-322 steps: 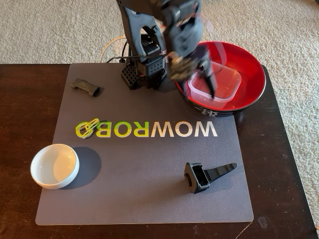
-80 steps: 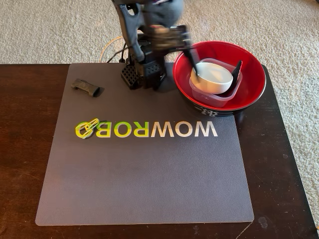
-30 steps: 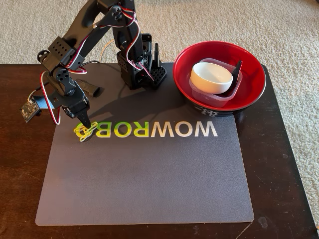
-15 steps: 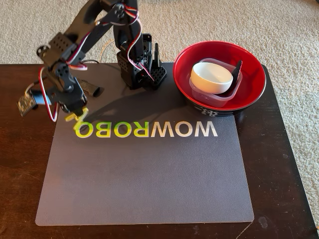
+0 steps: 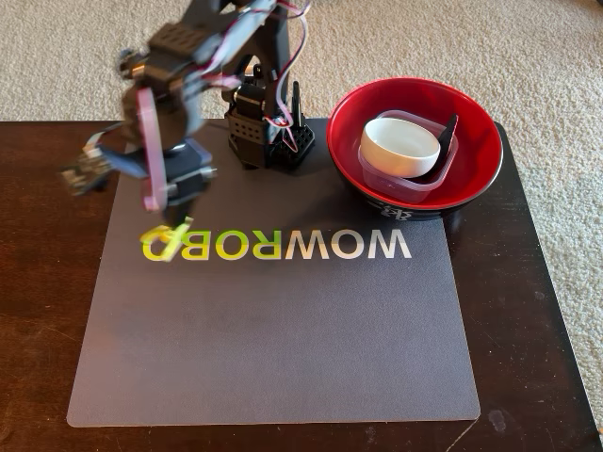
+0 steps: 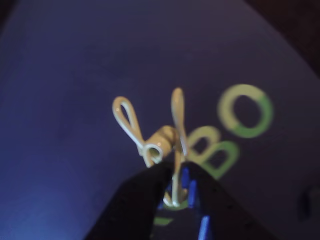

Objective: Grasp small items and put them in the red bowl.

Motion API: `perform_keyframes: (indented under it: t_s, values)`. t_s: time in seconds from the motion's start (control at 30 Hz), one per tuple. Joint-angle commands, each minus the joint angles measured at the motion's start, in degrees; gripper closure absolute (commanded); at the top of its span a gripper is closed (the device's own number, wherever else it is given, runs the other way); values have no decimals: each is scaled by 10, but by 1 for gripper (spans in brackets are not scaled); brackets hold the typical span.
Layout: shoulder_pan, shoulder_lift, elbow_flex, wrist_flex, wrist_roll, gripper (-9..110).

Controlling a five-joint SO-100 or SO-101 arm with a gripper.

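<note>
The gripper (image 6: pixel 172 172) is pinching the yellow-green paper clips (image 6: pixel 150 132) between its two dark fingers (image 6: pixel 140 195), the loops of wire standing up beyond the fingertips in the wrist view and hanging clear of the grey mat (image 6: pixel 75 75) below. Compared with half a second earlier, the arm (image 5: pixel 165 113) is rising and swinging inward from the left edge of the mat in the fixed view, carrying the clips off the spot beside the printed lettering (image 5: pixel 283 245) where they were lying a second ago; this suggests that the lift is done and the carry toward the red bowl (image 5: pixel 415 99) is beginning. The bowl is sitting at the mat's far right corner, well apart from the gripper, already holding the clear tub (image 5: pixel 433 184), the white dish (image 5: pixel 400 146) nested in it and one black clip piece (image 5: pixel 448 127) leaning against the tub. Motion blur is smearing the arm in the fixed view, so the fingertips and the clips cannot be made out there; the second black clip piece, seen earlier near the mat's far left corner, is now hidden behind the arm. The wrist view is also blurred, so how many clips are held cannot be told.
</note>
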Motion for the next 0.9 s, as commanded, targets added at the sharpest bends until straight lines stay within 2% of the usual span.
perform_keyframes:
  t_s: [0.0, 0.23, 0.37, 0.53, 0.87]
  values:
    - [-159, 63, -31, 15, -27, 101]
    - [-521, 121, -66, 84, -158, 101]
    - [-702, 80, -148, 121, -239, 101]
    - [-828, 42, -192, 134, -272, 101]
    - [-978, 31, -119, 134, -294, 101]
